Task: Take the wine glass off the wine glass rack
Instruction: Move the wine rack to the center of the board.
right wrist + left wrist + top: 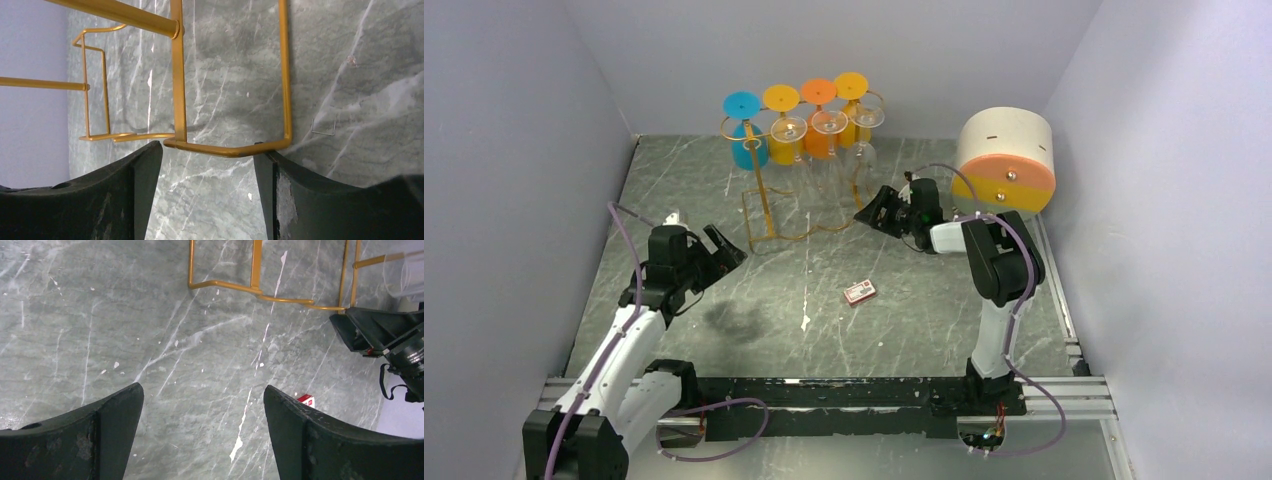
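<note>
Seven wine glasses [829,125] on the wine glass rack [178,75] — right gripper [207,150] and left gripper [202,392] both wide, empty

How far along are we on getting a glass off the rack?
Done: nothing yet; all seven wine glasses hang upside down from the wine glass rack. In hand: the right gripper is open, close to the rack's base wire; the left gripper is open and empty over the table. Left: grip a glass, unhook it, carry it clear.
</note>
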Tool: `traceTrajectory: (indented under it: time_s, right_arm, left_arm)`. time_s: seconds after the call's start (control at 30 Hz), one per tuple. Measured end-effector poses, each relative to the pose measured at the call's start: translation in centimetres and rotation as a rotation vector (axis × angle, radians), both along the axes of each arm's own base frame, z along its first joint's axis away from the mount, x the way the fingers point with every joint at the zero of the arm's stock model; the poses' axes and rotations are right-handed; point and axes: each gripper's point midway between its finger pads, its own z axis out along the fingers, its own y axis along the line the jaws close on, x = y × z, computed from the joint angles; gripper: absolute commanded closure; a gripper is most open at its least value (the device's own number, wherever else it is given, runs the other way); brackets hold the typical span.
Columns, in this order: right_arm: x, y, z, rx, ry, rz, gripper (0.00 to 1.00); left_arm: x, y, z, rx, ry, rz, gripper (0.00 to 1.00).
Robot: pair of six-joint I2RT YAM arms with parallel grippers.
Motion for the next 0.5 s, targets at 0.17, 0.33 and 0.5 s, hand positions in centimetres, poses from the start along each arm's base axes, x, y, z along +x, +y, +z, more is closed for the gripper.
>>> traceTrajectory:
  time_s: [0.17, 0.33, 0.5]
  right_arm:
    - [0.1, -0.2, 0.0, -0.023, 0.0, 0.018, 0.27]
    - [-0.7, -1.1, 0.0, -0.09, -0.005, 0.021, 0.22]
    - [-3.3, -2.2, -0.1, -0.166, 0.008, 0.026, 0.22]
  left_arm:
    - [-0.1, -0.3, -0.2, -0.004, 0.007, -0.022, 0.06]
    - [-0.3, -0.5, 0.1, -0.008, -0.005, -0.034, 0.07]
    - [-0.4, -0.5, 0.4, -0.007, -0.021, -0.045, 0.07]
